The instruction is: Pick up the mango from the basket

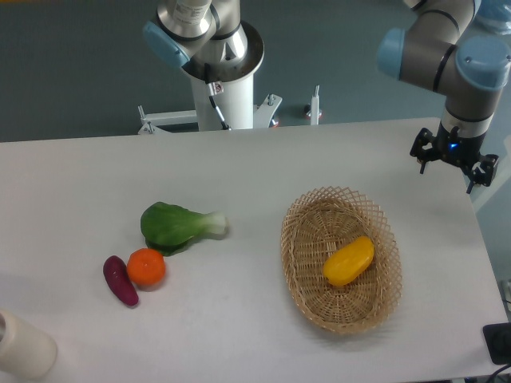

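Observation:
The mango (349,261) is a smooth yellow-orange oblong fruit lying inside the tan wicker basket (303,275) on the right half of the table. My gripper (453,167) hangs at the far right, above and behind the basket, well apart from the mango. Its fingers point down and look spread, with nothing between them.
A green leafy vegetable (178,226), a round orange fruit (146,267) and a small purple eggplant (120,280) lie together at the left. A pale cylinder (22,345) stands at the front left corner. The arm's base (225,80) stands behind the table.

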{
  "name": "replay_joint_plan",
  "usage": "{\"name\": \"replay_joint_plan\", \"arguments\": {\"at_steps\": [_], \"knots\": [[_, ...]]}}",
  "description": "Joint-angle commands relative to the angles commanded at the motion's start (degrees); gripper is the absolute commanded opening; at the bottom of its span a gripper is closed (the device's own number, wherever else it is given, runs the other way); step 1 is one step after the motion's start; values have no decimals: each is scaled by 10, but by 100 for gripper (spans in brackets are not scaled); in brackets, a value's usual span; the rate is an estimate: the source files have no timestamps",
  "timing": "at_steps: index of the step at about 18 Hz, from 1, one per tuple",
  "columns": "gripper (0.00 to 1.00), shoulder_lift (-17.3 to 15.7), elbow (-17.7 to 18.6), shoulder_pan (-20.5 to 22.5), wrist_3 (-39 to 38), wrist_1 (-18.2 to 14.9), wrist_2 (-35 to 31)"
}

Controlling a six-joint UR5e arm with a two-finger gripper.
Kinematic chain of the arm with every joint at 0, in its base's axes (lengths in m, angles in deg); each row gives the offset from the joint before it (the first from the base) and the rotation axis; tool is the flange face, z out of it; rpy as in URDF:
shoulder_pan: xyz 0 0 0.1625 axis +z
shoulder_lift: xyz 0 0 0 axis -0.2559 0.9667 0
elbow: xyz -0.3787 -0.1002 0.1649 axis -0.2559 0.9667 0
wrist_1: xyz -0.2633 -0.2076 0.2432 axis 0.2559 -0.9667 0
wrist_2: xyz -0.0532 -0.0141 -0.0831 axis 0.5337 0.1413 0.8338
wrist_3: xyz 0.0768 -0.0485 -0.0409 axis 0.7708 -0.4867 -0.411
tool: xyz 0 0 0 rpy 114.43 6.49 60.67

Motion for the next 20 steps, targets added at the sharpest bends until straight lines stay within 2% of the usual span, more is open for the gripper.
{"name": "replay_joint_plan", "arguments": {"at_steps": [5, 8, 12, 20], "knots": [[100, -2, 2, -4, -7, -1, 5], [100, -9, 20, -4, -11, 4, 21], [100, -12, 32, -11, -103, 8, 44], [100, -5, 33, -86, -228, 9, 46]]}}
